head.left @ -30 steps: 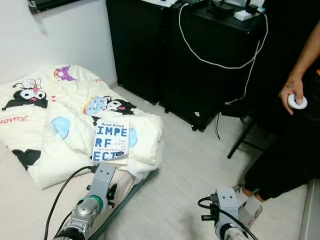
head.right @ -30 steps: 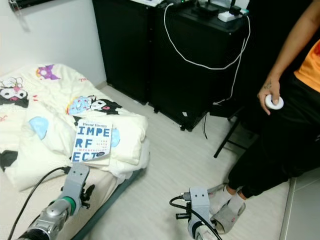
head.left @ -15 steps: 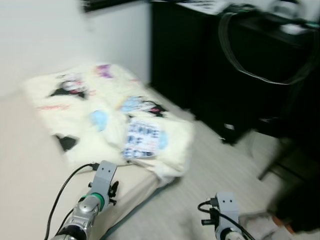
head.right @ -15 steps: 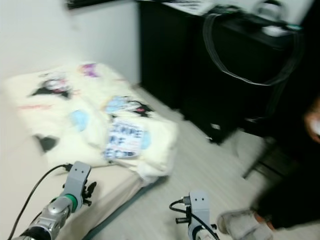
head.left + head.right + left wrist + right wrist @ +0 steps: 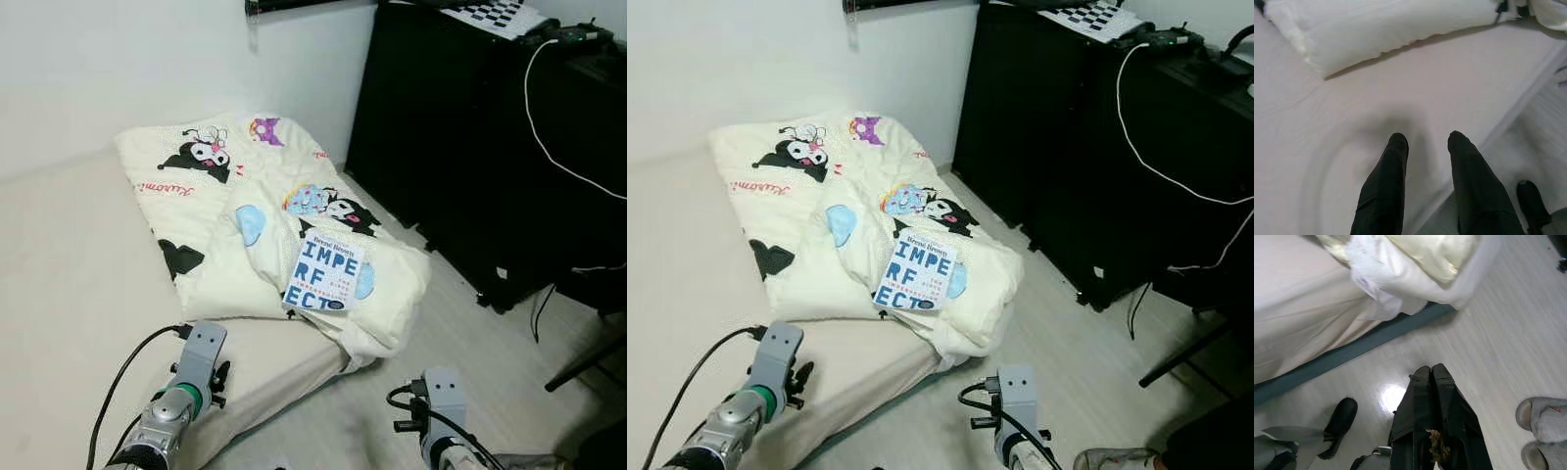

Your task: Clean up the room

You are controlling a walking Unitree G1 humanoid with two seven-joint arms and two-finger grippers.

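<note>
Book [image 5: 324, 283] on folded blanket [image 5: 274, 230]

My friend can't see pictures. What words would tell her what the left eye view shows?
A white-and-blue book lies on a cream cartoon-print blanket spread over a low mattress, beside black cabinets. The robot's two arms hang at the bottom edge.

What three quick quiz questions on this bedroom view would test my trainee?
1. True or false: the book lies on the folded blanket.
2. Which gripper has its fingers pressed together: left gripper or right gripper?
3. What is under the right gripper: A mattress, B floor, C cabinet?

Key: 1 true; 2 right; 3 B.
</note>
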